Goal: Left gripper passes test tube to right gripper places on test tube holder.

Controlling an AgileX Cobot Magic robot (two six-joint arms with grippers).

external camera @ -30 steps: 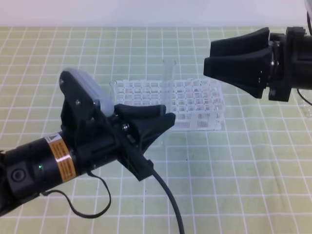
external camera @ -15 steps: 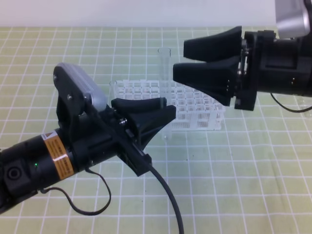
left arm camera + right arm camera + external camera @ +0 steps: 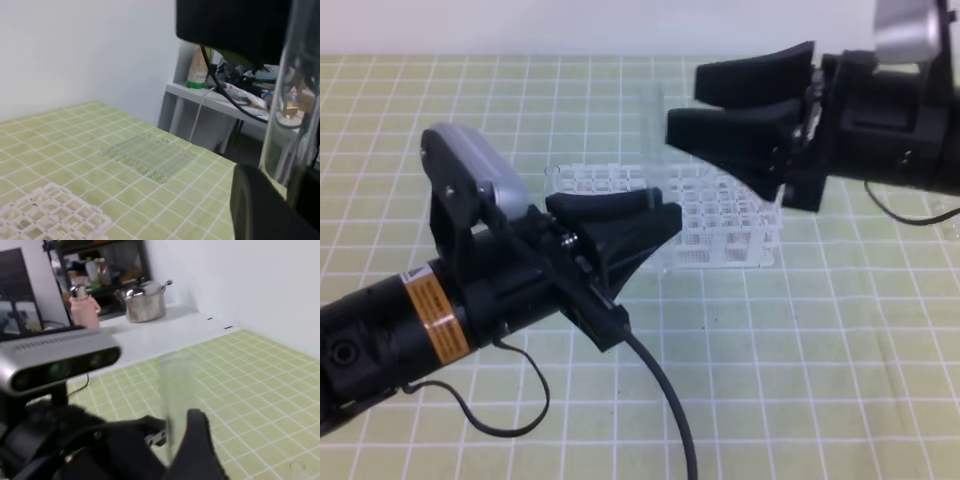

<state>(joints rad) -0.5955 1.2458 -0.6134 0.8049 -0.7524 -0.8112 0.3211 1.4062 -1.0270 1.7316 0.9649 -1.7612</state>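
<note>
Two grippers are meeting above the green-gridded counter (image 3: 820,380), and we are looking at them from the high view first. We are seeing the left gripper (image 3: 655,222) reaching up from the lower left, its black body carrying a yellow-orange patch and a looping black cable (image 3: 660,400); its jaws are pinched narrow on the test tube (image 3: 653,150). The tube is standing roughly upright, its lower part caught between these jaws and its faint open rim rising above them. We are seeing the right gripper (image 3: 685,105) coming in from the upper right, its jaws standing wide, one above the other, with their tips just beside the upper part of the tube; we cannot tell from this view whether they are touching the glass.

Behind and below both sets of jaws, the white test tube holder (image 3: 720,225) is resting on the counter, its lattice of square holes partly hidden by the left gripper's jaws.

From the left wrist view we are looking along the tube (image 3: 295,100), which is rising clear and tall right next to the dark finger (image 3: 260,205), with a corner of the holder (image 3: 45,215) lying low to the left and a flat clear rack of small glass pieces (image 3: 145,157) further out on the counter.

From the right wrist view the tube (image 3: 177,400) is showing as a blurred upright column just ahead of the dark finger (image 3: 197,445).
</note>
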